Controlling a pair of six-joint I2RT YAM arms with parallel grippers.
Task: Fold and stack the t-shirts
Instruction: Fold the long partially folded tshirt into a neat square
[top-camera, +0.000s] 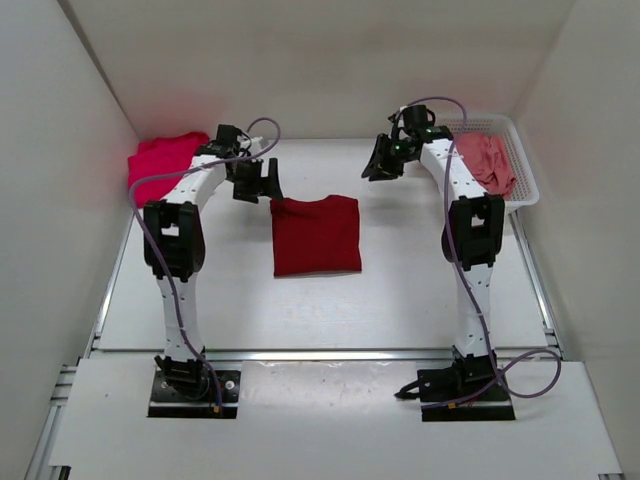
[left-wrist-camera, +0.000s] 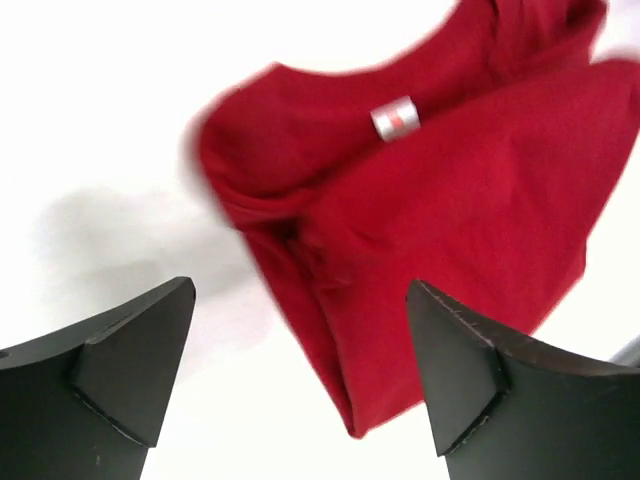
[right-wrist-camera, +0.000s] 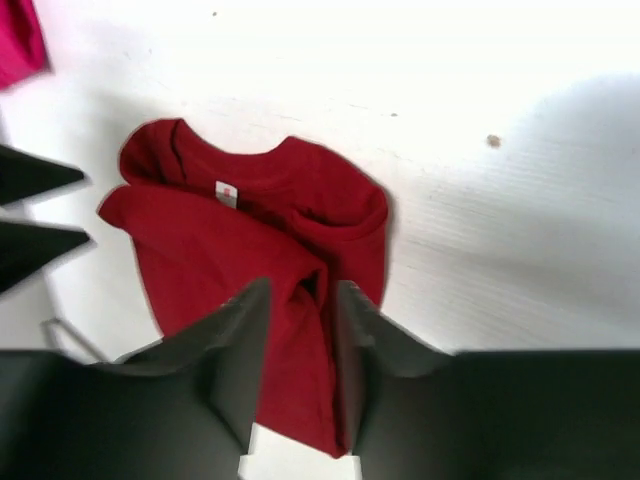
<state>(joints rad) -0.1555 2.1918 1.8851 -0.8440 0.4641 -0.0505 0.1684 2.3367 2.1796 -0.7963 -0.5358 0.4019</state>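
The top and right wrist views show the bright pink shirt (top-camera: 160, 160) in the far left corner, only the top view shows the pale pink shirt (top-camera: 490, 162) in the basket (top-camera: 527, 190), only the wrist views show the tag (left-wrist-camera: 394, 118) on the folded dark red shirt (top-camera: 316, 235) in the middle of the table (top-camera: 420, 300), and the left gripper (top-camera: 264, 186), wide open, and the right gripper (top-camera: 375, 168), a little open, hang empty near its far corners on bent arms

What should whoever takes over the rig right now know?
Left gripper: open, empty, raised near the crimson shirt's far left corner.
Right gripper: part open, empty, raised beyond its far right corner.
Crimson shirt: folded, mid-table.
Pink-red shirt: looks folded, far left.
Salmon shirt: in the basket, far right.
Done: two shirts folded.
Left: fold the salmon one, stack all three.
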